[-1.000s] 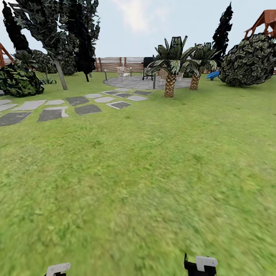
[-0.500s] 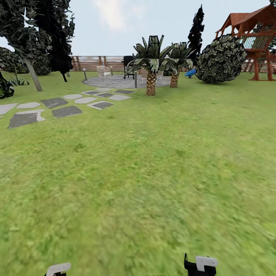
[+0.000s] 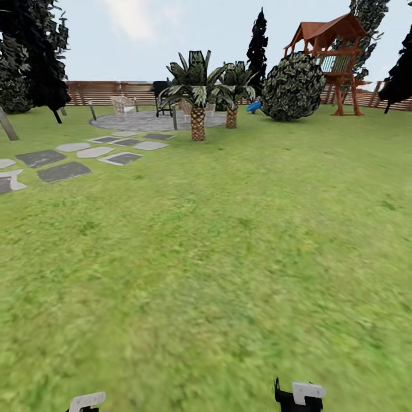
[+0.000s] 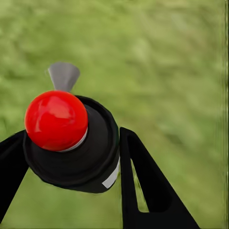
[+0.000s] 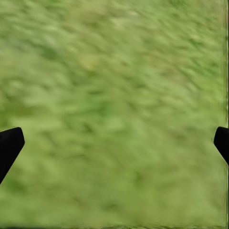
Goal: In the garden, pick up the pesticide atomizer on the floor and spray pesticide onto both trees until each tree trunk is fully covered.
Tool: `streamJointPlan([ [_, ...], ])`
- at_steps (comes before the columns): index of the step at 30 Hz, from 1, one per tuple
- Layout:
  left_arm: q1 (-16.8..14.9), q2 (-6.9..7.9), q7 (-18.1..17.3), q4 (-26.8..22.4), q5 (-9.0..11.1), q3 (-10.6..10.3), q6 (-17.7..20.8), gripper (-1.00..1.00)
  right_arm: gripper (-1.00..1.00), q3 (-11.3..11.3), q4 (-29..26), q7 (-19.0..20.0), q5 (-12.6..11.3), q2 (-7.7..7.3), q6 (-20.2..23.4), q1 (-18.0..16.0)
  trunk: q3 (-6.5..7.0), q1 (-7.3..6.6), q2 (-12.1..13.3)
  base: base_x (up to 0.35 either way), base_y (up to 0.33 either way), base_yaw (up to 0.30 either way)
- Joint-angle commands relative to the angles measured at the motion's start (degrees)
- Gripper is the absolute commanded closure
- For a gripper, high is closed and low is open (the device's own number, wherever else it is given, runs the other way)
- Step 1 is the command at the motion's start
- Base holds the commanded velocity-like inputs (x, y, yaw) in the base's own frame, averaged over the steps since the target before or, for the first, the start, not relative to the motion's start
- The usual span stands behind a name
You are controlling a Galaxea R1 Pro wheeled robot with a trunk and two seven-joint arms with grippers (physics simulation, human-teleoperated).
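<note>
My left gripper (image 4: 71, 136) is shut on the pesticide atomizer (image 4: 71, 152), a black round body with a glossy red ball on top and a grey cone nozzle. My right gripper (image 5: 119, 136) is open over bare grass, its black fingertips (image 5: 9, 145) far apart. In the head view the garden lawn (image 3: 229, 257) spreads ahead. One pale, slanted tree trunk (image 3: 7, 125) stands at the far left edge under a dark leafy crown (image 3: 28, 51). No spray cloud is visible.
Grey stepping stones (image 3: 63, 170) lead to a round paved patio (image 3: 149, 121) with chairs and a grill. Two short palms (image 3: 197, 114) stand mid-lawn. A round bush (image 3: 293, 87) and a wooden play tower (image 3: 335, 63) stand at the back right, before the slatted fence (image 3: 103, 91).
The whole head view has swung right: palms, stones and the left tree slid leftward in the picture, and the play tower came fully into view. Both grippers keep their places.
</note>
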Motion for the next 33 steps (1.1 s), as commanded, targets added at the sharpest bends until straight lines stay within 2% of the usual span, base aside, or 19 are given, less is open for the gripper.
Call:
streamJointPlan([
  [1,-0.01,0.01,-0.24,0.03,0.38,0.01,-0.15,1.0,-1.0,0.48,0.06,-0.41,-0.15,0.02,-0.05,-0.05,-0.07,-0.01,-0.02,0.0,0.0,-0.299],
  [33,-0.01,0.0,-0.24,0.03,0.46,0.06,-0.06,1.0,-1.0,0.48,0.06,-0.41,-0.15,0.02,-0.05,-0.05,-0.98,-0.01,-0.02,0.0,0.0,-0.299],
])
